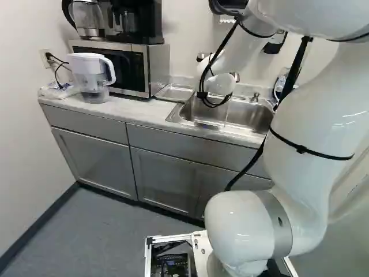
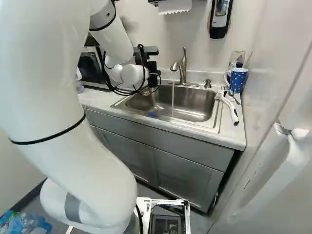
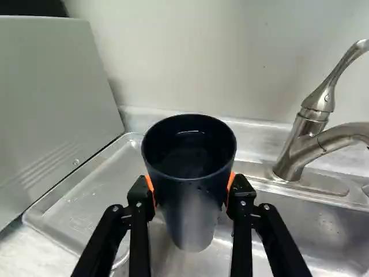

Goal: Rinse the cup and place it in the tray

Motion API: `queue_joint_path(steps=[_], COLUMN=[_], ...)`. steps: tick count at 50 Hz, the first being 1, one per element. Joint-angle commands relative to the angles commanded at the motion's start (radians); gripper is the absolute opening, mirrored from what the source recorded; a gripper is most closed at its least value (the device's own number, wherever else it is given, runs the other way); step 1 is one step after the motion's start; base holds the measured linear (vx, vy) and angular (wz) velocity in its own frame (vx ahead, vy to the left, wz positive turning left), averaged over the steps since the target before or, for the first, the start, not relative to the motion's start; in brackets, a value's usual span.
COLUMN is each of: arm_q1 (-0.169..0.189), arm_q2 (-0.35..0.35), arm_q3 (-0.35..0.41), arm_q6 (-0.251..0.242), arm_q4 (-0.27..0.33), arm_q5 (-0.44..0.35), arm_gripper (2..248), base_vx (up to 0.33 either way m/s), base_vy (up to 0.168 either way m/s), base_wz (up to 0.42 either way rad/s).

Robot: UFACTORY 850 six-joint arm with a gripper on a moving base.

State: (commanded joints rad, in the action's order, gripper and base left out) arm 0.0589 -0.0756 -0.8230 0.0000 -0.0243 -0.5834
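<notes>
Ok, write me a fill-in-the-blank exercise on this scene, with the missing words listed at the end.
The dark cup is held in the gripper, between pads coloured ____.
From the faucet, a thin stream of ____ falls into the sink.
The metal tray lies between the sink and the ____.
The dotted mug at the right of the right base view is mainly ____.

Missing words: orange; water; microwave; blue.
</notes>
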Motion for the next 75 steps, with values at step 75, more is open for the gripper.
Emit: queue_joint_path(steps=[75], arm_q1=[0.000], arm_q2=[0.091], arm_q3=[-0.049], arm_q6=[0.011], arm_q4=[0.000], arm_q5=[0.100], arm_gripper=[125], base_vx=[0.000], base_vy=[0.000], base_wz=[0.000])
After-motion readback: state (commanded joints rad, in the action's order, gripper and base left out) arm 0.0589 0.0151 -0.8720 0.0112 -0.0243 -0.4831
